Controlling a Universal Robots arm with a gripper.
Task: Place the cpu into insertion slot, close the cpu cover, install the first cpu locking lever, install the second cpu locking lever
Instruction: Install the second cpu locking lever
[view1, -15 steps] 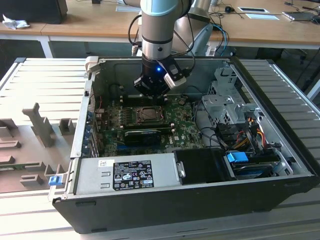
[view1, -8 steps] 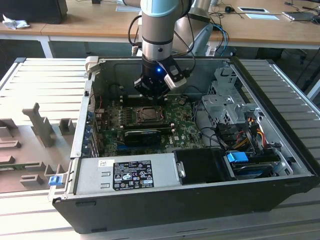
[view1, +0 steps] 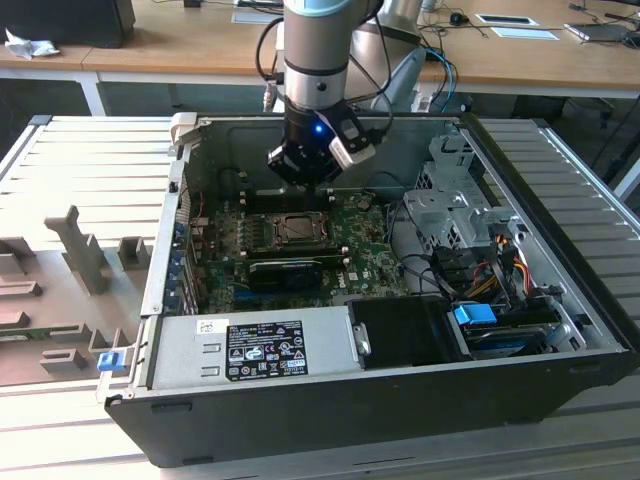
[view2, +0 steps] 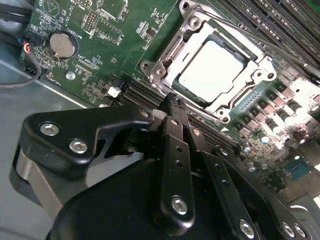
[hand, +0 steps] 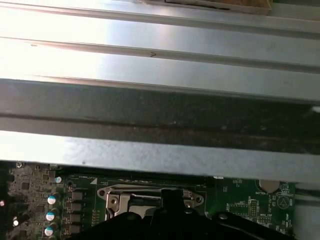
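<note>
The pale, glossy cpu (view2: 212, 70) sits framed by the cpu cover (view2: 250, 82); the end effector (view2: 170, 100) is pinched together, empty.

I count one cpu (view2: 212, 70) under one cpu cover (view2: 192, 37), in one insertion slot (view1: 296, 230) — all on one green board (view2: 95, 65). One coin battery (view2: 63, 44) — round, silver. One computer case (view1: 400, 410), one arm, one gripper (view2: 172, 102).

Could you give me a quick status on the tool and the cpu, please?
Tool shut, empty, just above board beside socket. Cpu seated in insertion slot, cpu cover down around it. Nothing blocking.
</note>
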